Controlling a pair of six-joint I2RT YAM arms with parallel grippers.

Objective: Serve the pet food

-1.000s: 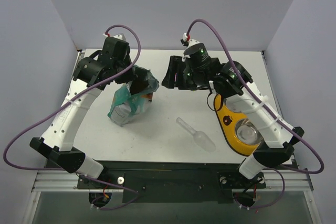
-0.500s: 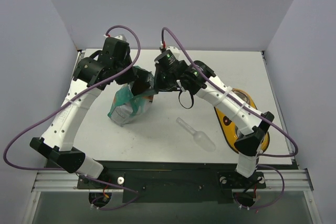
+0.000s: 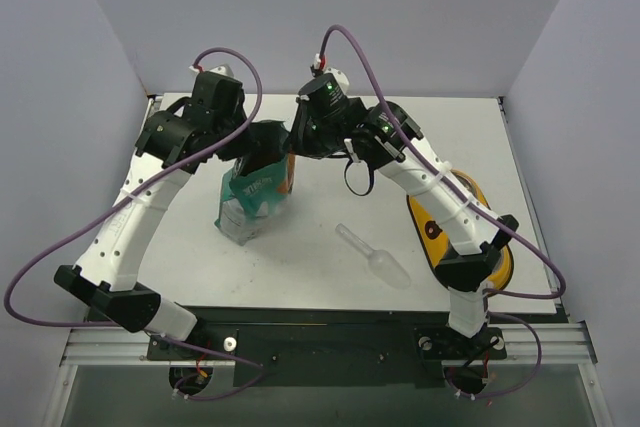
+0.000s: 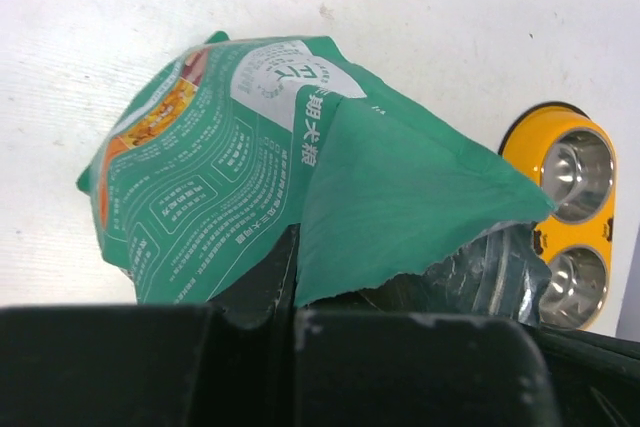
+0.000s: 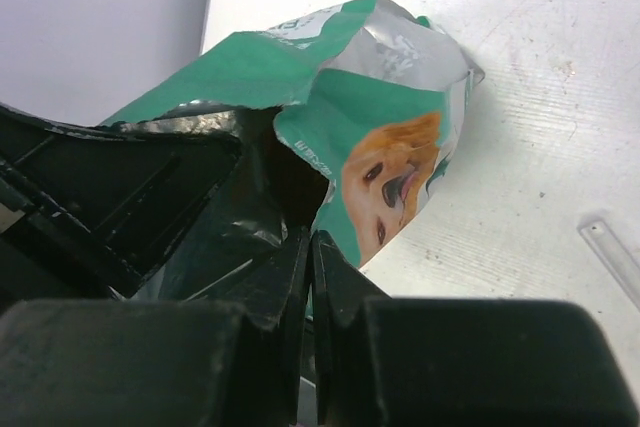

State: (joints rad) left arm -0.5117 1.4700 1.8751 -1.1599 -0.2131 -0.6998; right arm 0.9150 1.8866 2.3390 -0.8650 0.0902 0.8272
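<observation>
Kibble, the pet food itself, shows in none of our views; we cannot tell whether it lies inside the teal-green bag (image 3: 252, 197), whose mouth gapes open but dark between the two grippers. The bag stands tilted on the white table (image 3: 320, 237), left of centre, its top raised between the arms. We see the left gripper (image 4: 293, 299) with its fingers pressed together, pinching the torn green edge of the bag's mouth; the right gripper (image 5: 308, 247) is pressed together likewise, nipping the opposite lip where the silver lining shows, just above the dog picture. Both wrists sit close together over the bag's top. A clear scoop (image 3: 375, 257) lies on the table, well apart from the bag; the yellow feeder (image 4: 530, 142) with its two steel bowls (image 4: 575, 172) lies further right, partly under the right arm.
</observation>
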